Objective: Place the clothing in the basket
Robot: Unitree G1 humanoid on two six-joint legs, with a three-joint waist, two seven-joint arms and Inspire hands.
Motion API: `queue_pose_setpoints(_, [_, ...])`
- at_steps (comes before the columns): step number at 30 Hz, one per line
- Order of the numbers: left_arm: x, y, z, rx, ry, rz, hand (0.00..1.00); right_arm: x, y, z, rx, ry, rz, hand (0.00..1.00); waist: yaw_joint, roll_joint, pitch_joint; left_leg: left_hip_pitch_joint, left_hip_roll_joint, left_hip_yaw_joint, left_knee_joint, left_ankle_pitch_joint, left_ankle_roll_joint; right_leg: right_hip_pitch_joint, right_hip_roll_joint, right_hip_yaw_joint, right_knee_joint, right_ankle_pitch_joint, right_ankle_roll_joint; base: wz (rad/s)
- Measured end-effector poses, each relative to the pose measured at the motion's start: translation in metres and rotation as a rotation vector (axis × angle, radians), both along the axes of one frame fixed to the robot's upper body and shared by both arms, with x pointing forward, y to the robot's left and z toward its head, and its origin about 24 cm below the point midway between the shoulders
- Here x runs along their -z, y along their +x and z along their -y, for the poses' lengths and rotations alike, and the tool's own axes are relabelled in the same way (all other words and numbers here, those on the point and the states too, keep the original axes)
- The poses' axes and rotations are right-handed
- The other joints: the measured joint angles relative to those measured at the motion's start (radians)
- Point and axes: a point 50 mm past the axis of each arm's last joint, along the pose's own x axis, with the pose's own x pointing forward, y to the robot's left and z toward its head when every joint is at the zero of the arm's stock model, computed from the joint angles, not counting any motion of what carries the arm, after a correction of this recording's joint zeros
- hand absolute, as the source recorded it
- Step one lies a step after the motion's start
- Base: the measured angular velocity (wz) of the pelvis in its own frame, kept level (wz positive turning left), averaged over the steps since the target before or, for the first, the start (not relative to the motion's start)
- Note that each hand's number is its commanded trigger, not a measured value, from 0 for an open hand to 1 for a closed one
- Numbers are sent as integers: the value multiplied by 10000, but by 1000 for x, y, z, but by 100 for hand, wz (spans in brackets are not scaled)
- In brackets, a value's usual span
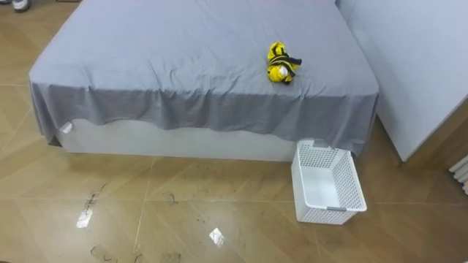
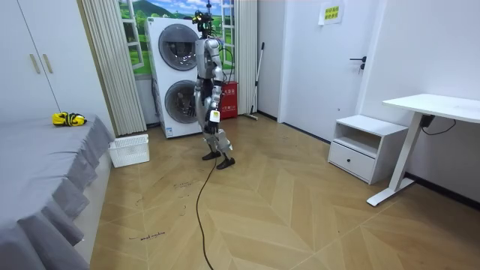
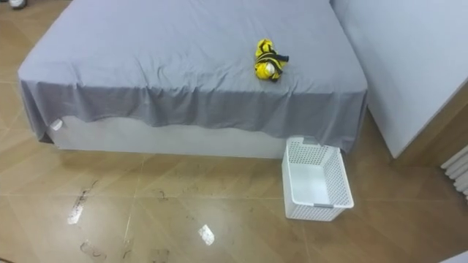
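Observation:
A yellow and black bundle of clothes (image 1: pixel 282 63) lies on the grey bed (image 1: pixel 183 51), near its front right corner. A white slatted basket (image 1: pixel 351 186) stands on the floor at that corner, open side up and with nothing in it. In the room view the clothes (image 2: pixel 68 118) and the basket (image 2: pixel 129 150) are at the left. I stand a few steps from them, in front of the washing machines. My left hand (image 2: pixel 214 112) and right hand (image 2: pixel 199 103) hang by my body, far from the clothes.
A white cabinet wall (image 1: pixel 417 66) rises right of the bed, close to the basket. Two stacked washing machines (image 2: pixel 176 75) stand behind me. A white bedside cabinet (image 2: pixel 365 146) and a white desk (image 2: pixel 431 112) stand at the room view's right. Wood floor lies between me and the bed.

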Motion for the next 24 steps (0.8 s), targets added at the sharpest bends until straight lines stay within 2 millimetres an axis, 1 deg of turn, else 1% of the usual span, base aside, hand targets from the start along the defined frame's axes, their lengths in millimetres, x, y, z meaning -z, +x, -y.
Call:
queue_pose_setpoints(1, [0, -1, -3, -465, -70, 87, 0, 0, 0, -1, 17, 66, -29, 0, 62, -69, -11, -431, 135, 86, 1011, -230, -112, -113, 19, -133, 281, -213, -131, -10])
queue_pose_setpoints(2, [-1, -1, -4, -704, -108, 131, 0, 0, 0, -1, 39, 67, -32, 0, 111, -90, -3, -690, 236, 99, 1664, -316, -191, -113, 36, -153, 361, -307, -215, -11])
queue_pose_setpoints(3, [-1, -2, -6, -1121, -161, 247, 0, 0, -3, 0, 122, 55, -81, 0, 163, -87, -5, -1288, 435, 105, 3023, -331, -226, -73, 93, -179, 462, -415, -387, -7])
queue_pose_setpoints(4, [-2, 0, -7, -1465, -243, 461, 0, 0, -5, 3, 284, -3, -124, 0, 205, 43, -4, -1864, 711, 9, 4408, -303, -203, -40, 253, -176, 605, -511, -469, 7])
queue_pose_setpoints(5, [-2, 1, -6, -1776, -332, 614, 0, 0, -8, 5, 580, -18, -131, 0, 152, 126, 59, -2533, 929, -256, 5758, -25, 48, 105, 378, -84, 699, -655, -583, 17])
queue_pose_setpoints(6, [-2, 0, -6, -2000, -402, 688, 0, -1, -7, 5, 629, -24, -80, 0, 138, 125, 59, -2888, 930, -413, 6284, 90, 110, 224, 408, -1, 799, -758, -614, 26])
queue_pose_setpoints(7, [-2, 1, -3, -2271, -548, 820, 0, -1, -10, 8, 758, -158, -166, 0, 113, 130, 30, -3370, 548, -494, 6190, -117, 326, 272, 274, 17, 977, -966, -639, 20])
queue_pose_setpoints(8, [-2, 5, 0, -2333, -700, 1027, 0, -1, -10, 11, 767, -303, -215, 0, 109, 83, 40, -3934, 12, -440, 5241, -149, 384, 211, 73, 56, 1129, -1164, -569, 8])
queue_pose_setpoints(9, [-2, 4, 1, -2385, -748, 1051, 0, -2, -9, 12, 747, -370, -240, 0, 147, 11, 14, -4150, -257, -411, 4481, -67, 288, 193, -19, 116, 1137, -1251, -501, -16])
queue_pose_setpoints(10, [-1, -3, 1, -2500, -752, 980, 0, -2, -9, 14, 707, -454, -269, 0, 226, -13, -4, -4513, -612, -407, 2791, 329, -48, 246, -153, 178, 1053, -1388, -424, -46])
queue_pose_setpoints(11, [-1, -15, 0, -2642, -693, 784, 0, -2, -10, 14, 620, -510, -319, 0, 272, 37, -3, -4788, -644, -420, 1433, 1139, -67, 406, -238, 168, 943, -1495, -391, -53])
queue_pose_setpoints(12, [-1, -22, -1, -2746, -659, 629, 0, -2, -12, 14, 622, -529, -386, 0, 272, 113, 15, -4851, -612, -417, 1050, 1555, -25, 531, -302, 164, 824, -1554, -365, -56])
queue_pose_setpoints(13, [-1, -33, -1, -2906, -619, 384, 0, -1, -15, 14, 587, -524, -496, 0, 231, 36, -33, -4883, -587, -360, 714, 2174, 15, 800, -447, 174, 600, -1675, -276, -33])
queue_pose_setpoints(14, [-1, -38, 0, -2881, -634, 274, 0, -1, -18, 14, 612, -520, -593, 0, 178, -84, -112, -4915, -692, -75, 686, 2651, 266, 1035, -640, 321, 406, -1789, -265, -16])
queue_pose_setpoints(15, [-1, -37, 0, -2855, -686, 307, 0, -1, -19, 14, 651, -524, -608, 0, 157, -149, -118, -4968, -767, 129, 727, 2800, 445, 1137, -741, 418, 340, -1866, -172, 7])
queue_pose_setpoints(16, [0, -31, 3, -2777, -845, 474, 0, -2, -18, 16, 726, -561, -594, 0, 187, -314, -107, -5213, -984, 540, 1045, 2703, 668, 1179, -1122, 446, 314, -1995, 57, 30])
queue_pose_setpoints(17, [0, -20, 5, -2678, -1031, 750, 0, -3, -17, 21, 774, -699, -536, 0, 154, -427, -145, -5640, -1286, 676, 1515, 2370, 1060, 1183, -1418, 859, 407, -2245, 26, 38])
queue_pose_setpoints(18, [0, -17, 5, -2633, -1030, 789, 0, -3, -16, 22, 827, -753, -517, 0, 138, -367, -189, -5698, -1381, 785, 1796, 2073, 1330, 1167, -1544, 939, 620, -2393, 87, 27])
queue_pose_setpoints(19, [-1, -11, 3, -2543, -988, 960, 0, -3, -14, 22, 855, -813, -505, 0, 254, -373, -89, -5524, -1488, 861, 2258, 1468, 1418, 936, -1709, 851, 1499, -2422, 344, -14])
queue_pose_setpoints(20, [-1, -10, 1, -2444, -885, 984, 0, -3, -10, 19, 776, -815, -322, 0, 438, -425, -58, -4959, -1541, 1028, 2370, 965, 1474, 740, -1893, 634, 2709, -2094, 808, -41])
queue_pose_setpoints(21, [-2, -9, 0, -2362, -835, 1017, 0, -4, -5, 17, 725, -819, -105, 0, 548, -478, -18, -4590, -1565, 1093, 2369, 776, 1475, 602, -1919, 497, 3397, -1764, 912, -42])
queue_pose_setpoints(22, [-2, -5, 0, -2222, -803, 1103, 0, -5, 6, 15, 665, -854, 341, 0, 609, -414, 33, -3943, -1584, 1107, 2215, 544, 1540, 317, -1962, 304, 4759, -651, 894, -20])
queue_pose_setpoints(23, [-2, 3, 2, -1813, -855, 1225, 0, -8, 14, 15, 607, -913, 754, 0, 512, -231, 13, -3174, -1614, 958, 1636, 401, 1552, -109, -1983, 195, 6032, 542, 940, -10])
queue_pose_setpoints(24, [-3, 9, 4, -1603, -852, 1343, 0, -10, 23, 15, 538, -925, 1064, 0, 511, -148, 7, -2741, -1635, 855, 1277, 316, 1466, -395, -2039, 74, 6629, 595, 915, -13])
